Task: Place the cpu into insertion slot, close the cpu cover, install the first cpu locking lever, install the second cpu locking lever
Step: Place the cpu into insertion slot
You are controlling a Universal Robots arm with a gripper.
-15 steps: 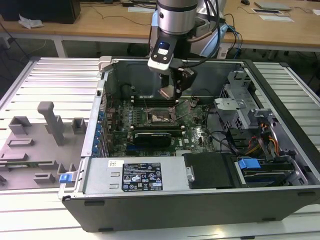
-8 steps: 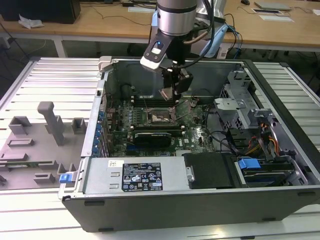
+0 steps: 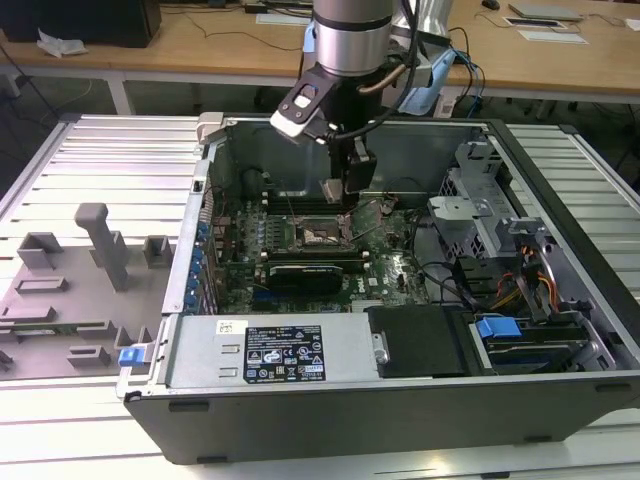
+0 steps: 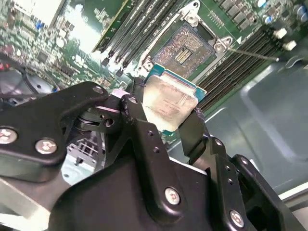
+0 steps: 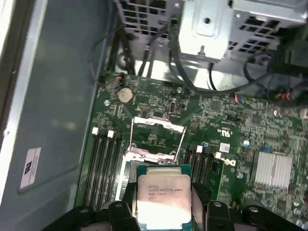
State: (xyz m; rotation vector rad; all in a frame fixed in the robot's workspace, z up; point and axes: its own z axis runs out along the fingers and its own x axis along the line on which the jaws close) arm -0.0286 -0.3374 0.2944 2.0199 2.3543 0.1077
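One arm (image 3: 350,40) reaches down into an open computer case (image 3: 560,400) that lies on its side on a ribbed metal table (image 3: 90,150). The gripper (image 3: 336,192) hangs above the middle of the green motherboard (image 3: 395,270), just over the socket (image 3: 322,236).

In both wrist views, the gripper (image 4: 166,115) (image 5: 163,204) has its two black fingers (image 4: 139,120) pressed against opposite edges of the cpu (image 4: 168,102) (image 5: 163,195), clamping it. The cpu is off the board, held in the air with its pale metal top facing the first wrist view's camera. It is tilted in the second wrist view.

The socket (image 4: 185,48) is uncovered in the second wrist view, with its field of tiny contacts showing and nothing seated in it. The cover (image 5: 159,123) is swung up and open in the first wrist view, a thin metal frame just beyond the cpu. Dark memory slots (image 5: 101,163) run on both sides of the socket.

At the exterior view's left, a grey tray (image 3: 60,320) with upright blocks sits beside the case.
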